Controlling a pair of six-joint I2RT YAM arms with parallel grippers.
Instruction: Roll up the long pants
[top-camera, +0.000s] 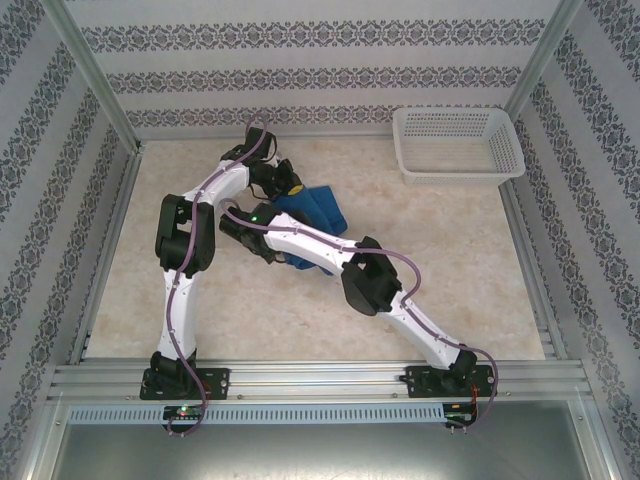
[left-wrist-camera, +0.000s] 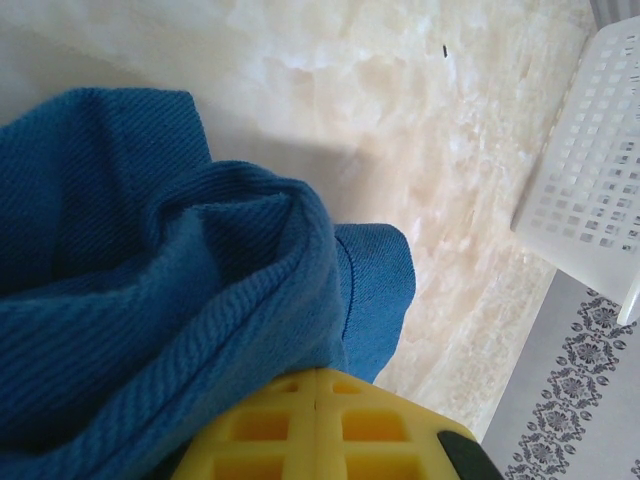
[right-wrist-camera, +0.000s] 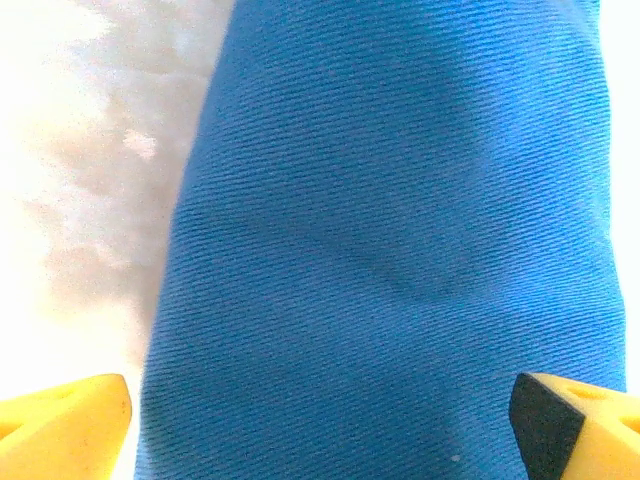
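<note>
Centrally on marbled table (top-camera: 450, 290), blue twill pants (top-camera: 318, 213) bunched into a soft, ridged bundle. Pinched by clamped left gripper (top-camera: 284, 184), folds gathering at yellow waffle-grid finger (left-wrist-camera: 320, 430). Straddled by right gripper (right-wrist-camera: 320, 420), spread wide, gripping nothing.

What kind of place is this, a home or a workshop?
Probably a robot test booth dressed to look homely: two white-and-black robot arms bolted to a silver metal rail, patterned wallpaper panels around a beige marble-look tabletop, royal-blue cloth trousers lying on it.
</note>
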